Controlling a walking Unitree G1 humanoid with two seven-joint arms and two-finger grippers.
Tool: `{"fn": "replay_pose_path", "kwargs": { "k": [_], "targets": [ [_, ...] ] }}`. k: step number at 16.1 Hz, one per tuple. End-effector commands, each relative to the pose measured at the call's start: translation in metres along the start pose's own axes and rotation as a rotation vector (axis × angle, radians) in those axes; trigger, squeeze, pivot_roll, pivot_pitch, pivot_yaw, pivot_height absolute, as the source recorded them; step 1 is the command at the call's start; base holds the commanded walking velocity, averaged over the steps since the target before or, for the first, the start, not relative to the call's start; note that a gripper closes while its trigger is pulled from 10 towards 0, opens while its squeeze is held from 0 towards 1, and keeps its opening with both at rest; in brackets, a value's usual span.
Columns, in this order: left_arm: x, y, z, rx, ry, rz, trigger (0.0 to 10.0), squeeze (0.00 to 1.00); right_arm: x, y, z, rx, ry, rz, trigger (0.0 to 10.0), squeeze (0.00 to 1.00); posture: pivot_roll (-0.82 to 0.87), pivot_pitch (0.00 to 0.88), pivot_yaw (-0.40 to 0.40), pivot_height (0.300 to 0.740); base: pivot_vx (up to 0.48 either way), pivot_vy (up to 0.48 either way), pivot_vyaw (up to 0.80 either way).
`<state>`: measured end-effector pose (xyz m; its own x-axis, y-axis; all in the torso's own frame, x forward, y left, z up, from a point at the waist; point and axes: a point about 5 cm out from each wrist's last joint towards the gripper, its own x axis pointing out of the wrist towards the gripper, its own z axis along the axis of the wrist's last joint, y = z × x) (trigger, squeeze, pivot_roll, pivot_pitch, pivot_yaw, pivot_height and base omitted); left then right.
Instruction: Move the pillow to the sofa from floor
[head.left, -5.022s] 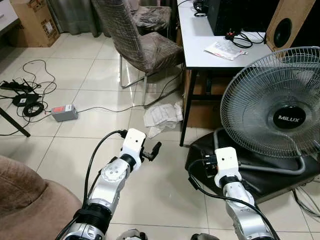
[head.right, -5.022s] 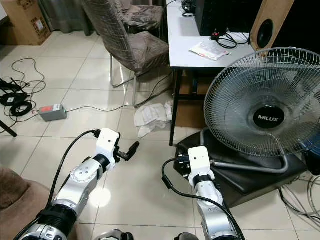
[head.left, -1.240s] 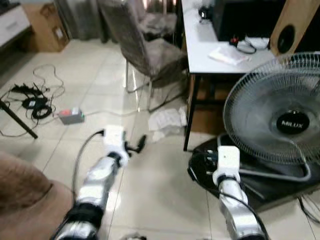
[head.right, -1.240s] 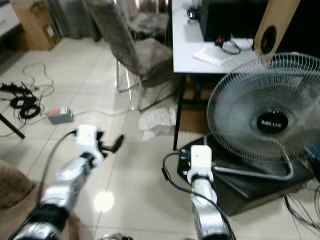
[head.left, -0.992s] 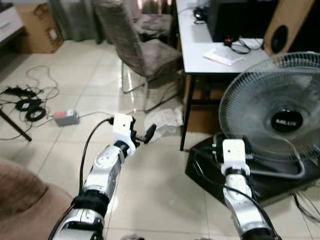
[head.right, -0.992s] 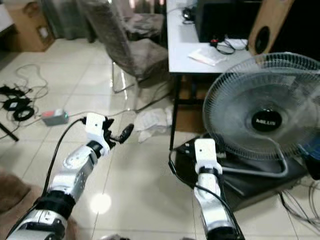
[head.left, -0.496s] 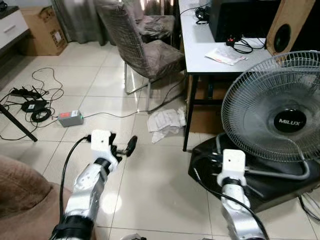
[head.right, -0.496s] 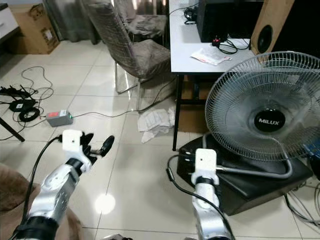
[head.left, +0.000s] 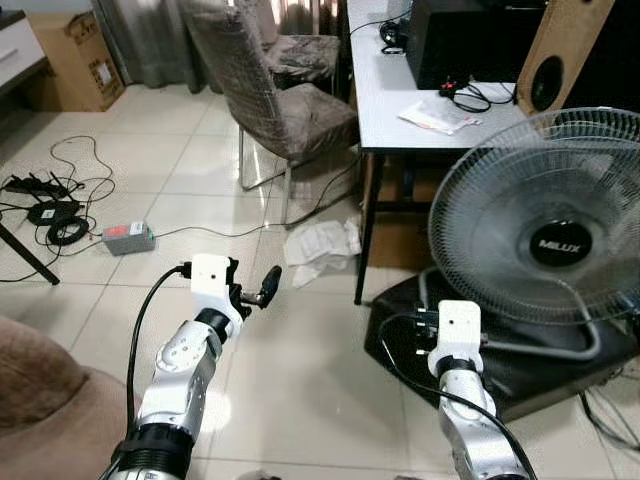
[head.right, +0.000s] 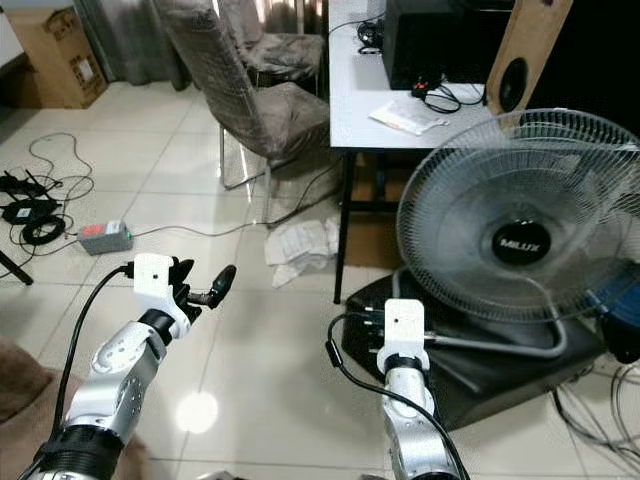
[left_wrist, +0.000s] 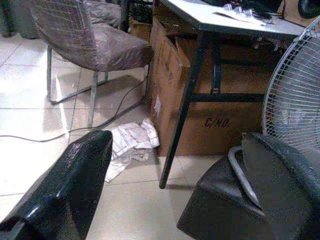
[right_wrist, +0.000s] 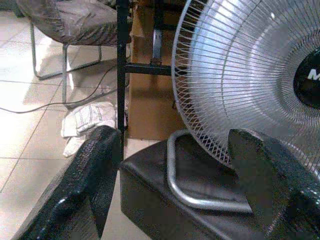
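Right now your left gripper (head.left: 266, 284) is hanging open above bare tiles at lower centre-left, gripping nothing. Your right gripper (right_wrist: 170, 175) is also sitting open, pointing at the fan (head.left: 556, 243) on its black stool (head.left: 520, 370) at right. You're seeing brown upholstery (head.left: 45, 400) in the lower-left corner; no pillow is identifiable.

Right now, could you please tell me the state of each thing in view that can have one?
Left tool: open, empty, raised over the floor tiles.
Right tool: open, empty, facing the fan.
Black stool: on the floor, under the fan's stand.
Fan: upright, resting on the stool.
Chair: upright, unoccupied.
Crumpled paper: lying on the floor by the table leg.
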<state>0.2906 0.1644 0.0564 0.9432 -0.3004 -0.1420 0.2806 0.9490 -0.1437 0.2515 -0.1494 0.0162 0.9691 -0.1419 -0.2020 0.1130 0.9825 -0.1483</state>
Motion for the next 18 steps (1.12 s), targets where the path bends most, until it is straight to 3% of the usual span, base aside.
{"fn": "replay_pose_path", "kwargs": {
  "k": [1, 8, 18],
  "targets": [
    [0.003, -0.004, -0.002, 0.005, 0.021, -0.01, 10.0, 0.0, 0.001, -0.003, -0.001, 0.003, 0.007, 0.001, 10.0, 0.0, 0.0, 0.0, 0.046, 0.73, 0.0, -0.446, 0.0],
    [0.002, -0.002, -0.005, -0.009, 0.019, 0.023, 10.0, 0.0, -0.002, -0.005, -0.005, -0.011, 0.02, 0.014, 10.0, 0.0, -0.01, 0.0, 0.04, 0.73, 0.084, -0.414, 0.0],
    [0.006, -0.006, 0.011, 0.049, -0.027, 0.022, 10.0, 0.0, -0.009, -0.002, -0.01, -0.037, 0.037, 0.03, 10.0, 0.0, 0.0, 0.066, 0.027, 0.73, 0.0, 0.0, 0.0]
  ]
}}
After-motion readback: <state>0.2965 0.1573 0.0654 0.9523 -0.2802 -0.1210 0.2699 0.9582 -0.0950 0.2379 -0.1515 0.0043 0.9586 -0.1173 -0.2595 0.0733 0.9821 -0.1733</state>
